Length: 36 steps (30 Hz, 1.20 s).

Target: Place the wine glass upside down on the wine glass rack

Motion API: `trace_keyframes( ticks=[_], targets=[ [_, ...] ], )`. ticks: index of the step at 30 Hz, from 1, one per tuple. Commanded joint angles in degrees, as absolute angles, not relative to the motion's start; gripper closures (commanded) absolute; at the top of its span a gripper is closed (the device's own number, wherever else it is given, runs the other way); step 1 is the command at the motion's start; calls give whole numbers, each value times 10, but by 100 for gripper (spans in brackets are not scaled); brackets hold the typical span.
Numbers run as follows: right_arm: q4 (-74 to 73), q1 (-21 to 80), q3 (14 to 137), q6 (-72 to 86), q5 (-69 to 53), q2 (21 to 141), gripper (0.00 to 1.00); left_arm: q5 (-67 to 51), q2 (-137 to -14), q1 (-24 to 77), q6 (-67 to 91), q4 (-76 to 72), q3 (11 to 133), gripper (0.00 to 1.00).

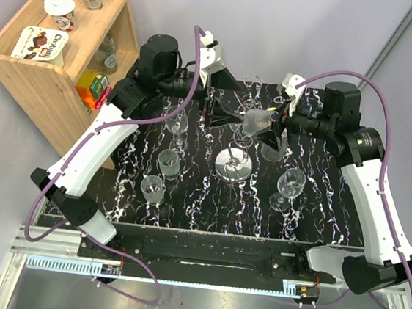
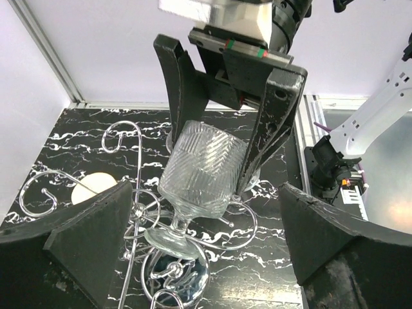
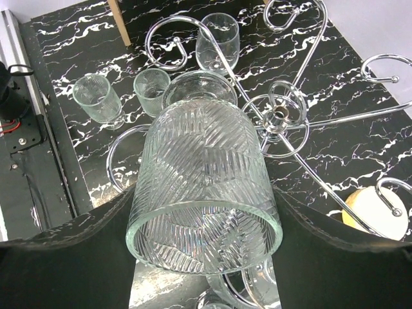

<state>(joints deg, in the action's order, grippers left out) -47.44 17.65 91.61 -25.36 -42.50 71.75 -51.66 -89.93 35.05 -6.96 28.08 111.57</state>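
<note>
Right gripper carrying the wine glass over the rack, left gripper spread beside it

The right gripper [image 2: 212, 154] pinches the ribbed bowl of the wine glass [image 3: 203, 174], rim toward its wrist and foot out toward the curled arms of the wine glass rack [image 1: 234, 163]; I cannot tell whether the foot touches the wire. The left gripper [image 2: 206, 185] stands wide apart facing it, holding nothing. The glass looks light, rigid, slick and breakable, with the thin stem its weak point, so the bowl is probably the safest place to hold it, leaving the foot free for a wire arm. Below lies a black marbled desk [image 1: 318, 210] with other glasses [image 1: 168, 162] standing around the rack, a wooden shelf [image 1: 24, 61] to the left and plain grey walls behind.
</note>
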Motion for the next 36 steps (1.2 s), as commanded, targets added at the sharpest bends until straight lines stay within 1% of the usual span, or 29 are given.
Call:
trace_keyframes(
  ticks=[1, 6, 14, 20, 26, 29, 36],
  targets=[
    [-391, 181, 927, -217, -414, 706, 100, -483, -866, 352, -108, 267, 1085, 1],
    [-362, 181, 954, -188, -424, 715, 100, -461, -853, 349, -144, 287, 1072, 1],
    [-341, 181, 990, -142, -455, 727, 100, -462, -843, 316, -146, 278, 1063, 1],
    [-335, 181, 1009, -121, -477, 728, 100, -565, -837, 274, -146, 260, 1049, 1],
    [-326, 181, 1020, -99, -515, 733, 100, -655, -846, 267, -147, 246, 1039, 1],
    [-314, 181, 1022, -84, -531, 737, 100, -672, -857, 271, -132, 231, 1040, 1],
    [-299, 181, 1028, -62, -561, 746, 100, -664, -864, 284, -128, 215, 1034, 1]
  ],
)
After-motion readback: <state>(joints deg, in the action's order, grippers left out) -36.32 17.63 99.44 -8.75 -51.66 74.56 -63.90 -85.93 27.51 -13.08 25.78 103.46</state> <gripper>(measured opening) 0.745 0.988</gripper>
